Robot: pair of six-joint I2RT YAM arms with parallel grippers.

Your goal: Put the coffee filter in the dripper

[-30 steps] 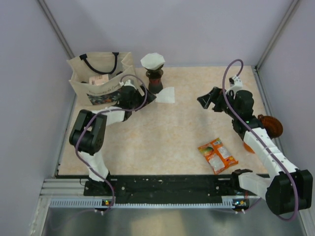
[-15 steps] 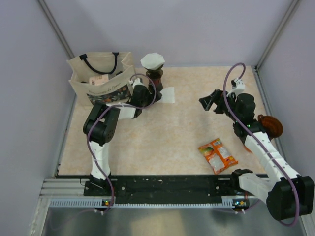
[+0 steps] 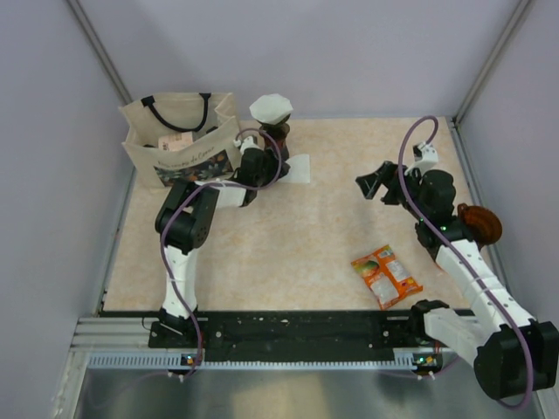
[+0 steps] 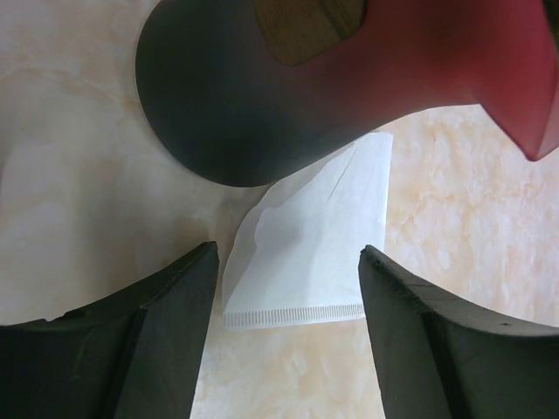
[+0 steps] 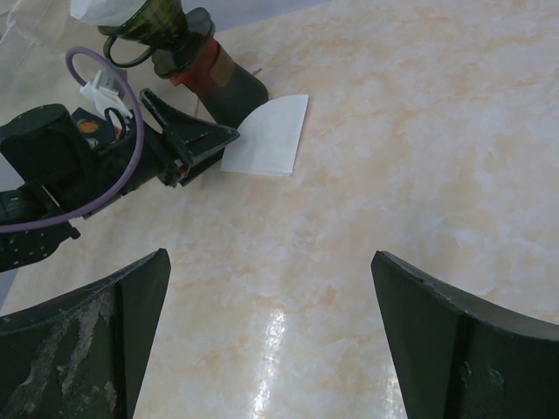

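Note:
A flat, folded white coffee filter lies on the table just right of a dark red stand. The olive-green dripper sits on that stand, with a white paper cone in its mouth. My left gripper is low at the flat filter's left edge and open. The filter's crimped edge lies between the fingertips, touching neither. The stand's dark base fills the top of the left wrist view. My right gripper hangs open over bare table to the right.
A beige tote bag with items inside stands at the back left, next to the left arm. An orange snack packet lies front right. A reddish-brown object sits at the right edge. Grey walls enclose the table.
The left arm has reached right and forward until its fingers straddle the flat filter's edge, and its jaws have narrowed somewhat. The right arm has barely shifted.

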